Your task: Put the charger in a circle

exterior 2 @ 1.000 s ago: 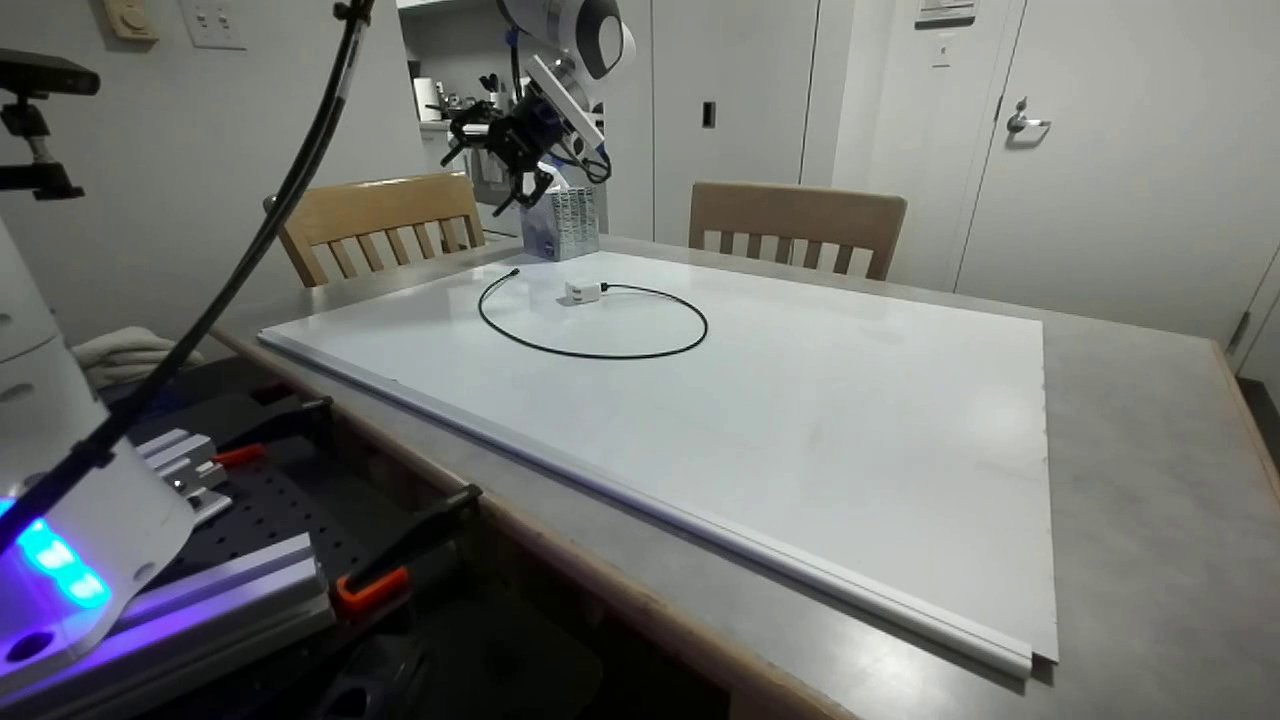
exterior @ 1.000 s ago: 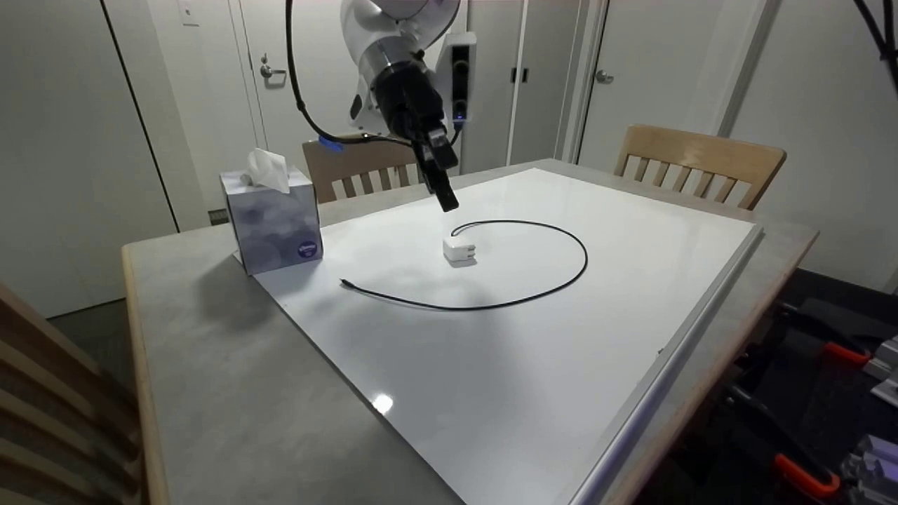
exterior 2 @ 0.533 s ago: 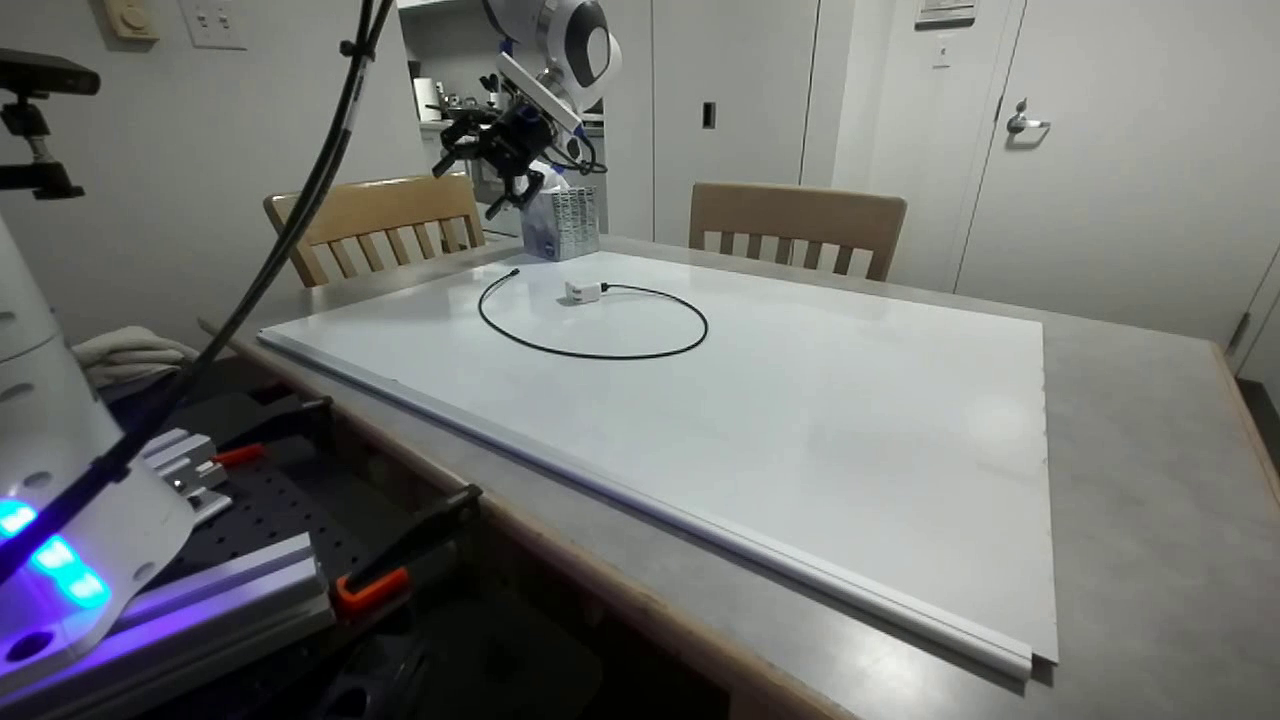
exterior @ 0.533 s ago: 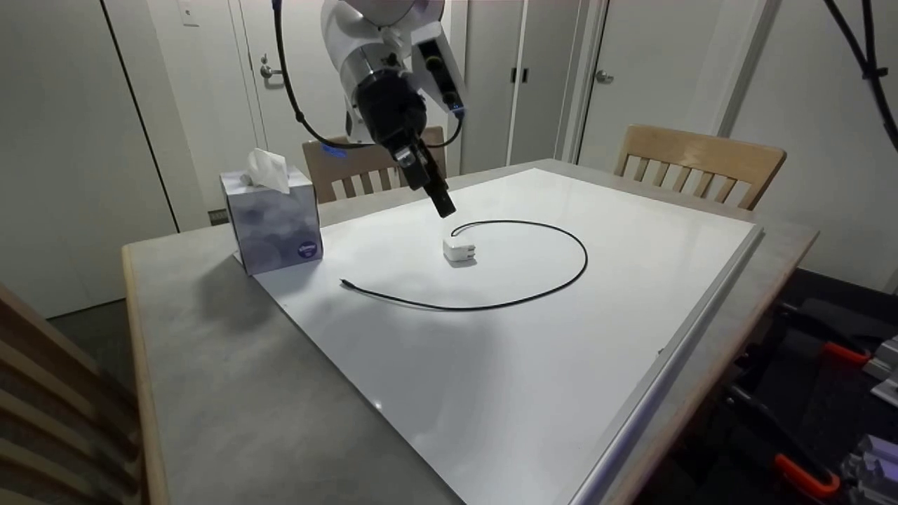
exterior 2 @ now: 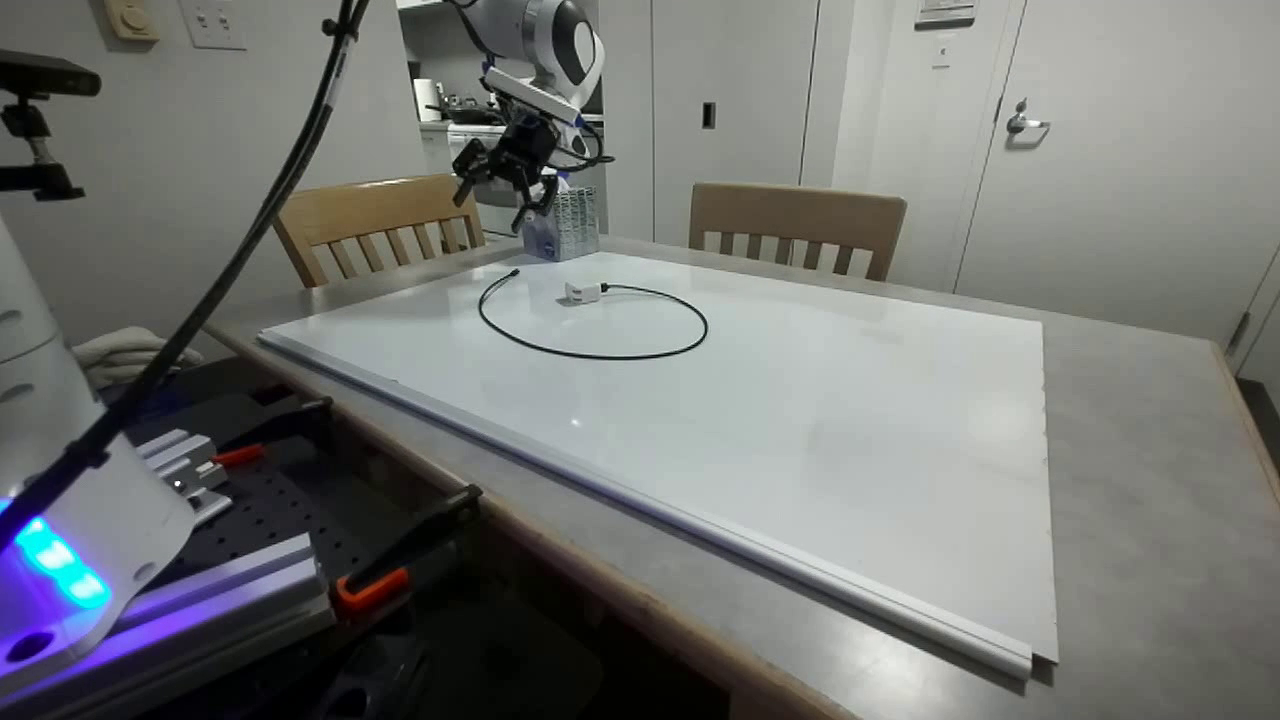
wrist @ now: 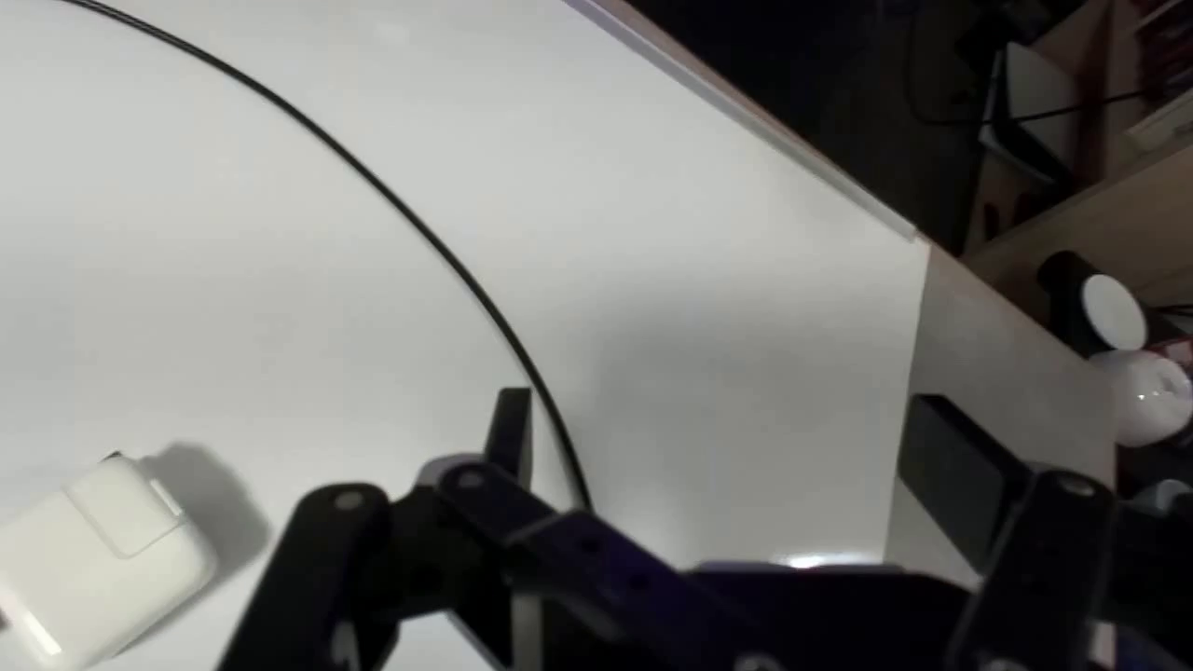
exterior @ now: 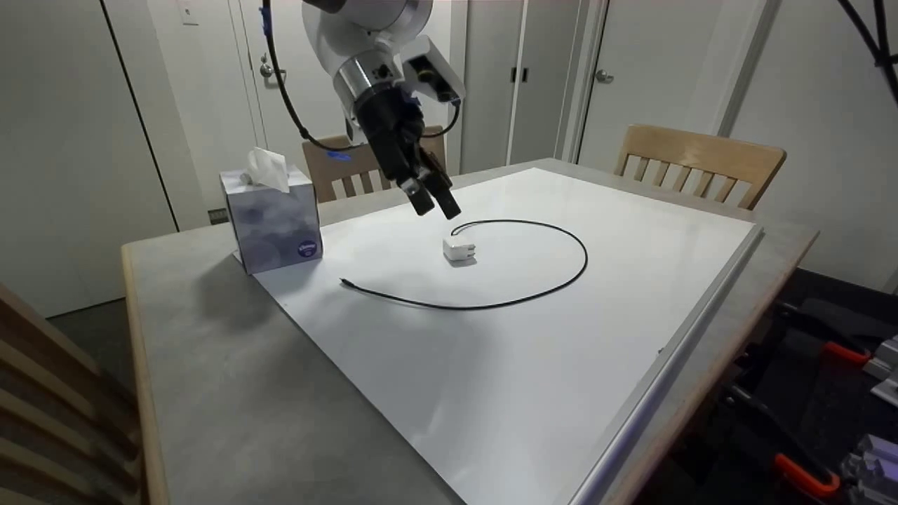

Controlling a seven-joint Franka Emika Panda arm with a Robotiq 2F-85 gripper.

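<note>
Since a second ago your arm [exterior: 359,73] has swung at the wrist: its white upper part sits farther toward the left edge of both exterior views, and the two sides of your jaws, overlapped half a second back in an exterior view, now show separately. Jaws released, spread wide in your wrist view, hanging above the white board [exterior: 533,379], apart from the charger [exterior 2: 606,357]. Charger unmoved on that board. Its white plug block [exterior: 459,248] lies prongs [exterior: 471,250] sideways; the black cable [exterior: 461,308] runs from it in a broad unclosed loop to the dark tip [exterior: 346,283], a gap left between tip and block. In the wrist view the cable slips out of sight behind one side of the jaws. You also have a small new glint [exterior 2: 575,422] on the board in an exterior view. Surface: the board, glossy, lies flat on a grey, wood-edged tabletop [exterior: 203,393], a pale rail [exterior 2: 850,587] along one long edge, soft grey shadow [exterior: 435,365] spread across it in an exterior view. Tissue box [exterior: 275,226] stands at the board's corner, tissue [exterior: 268,170] poking up. Room around you: slat-backed wooden chairs [exterior: 701,151] near the tabletop, pale doors [exterior 2: 1130,190] with lever handles [exterior 2: 1025,122] behind. Orange-and-black clamps [exterior: 807,478] sit near the tabletop's edge beside the robot's base [exterior 2: 130,530], where a blue light [exterior 2: 62,565] glows.
</note>
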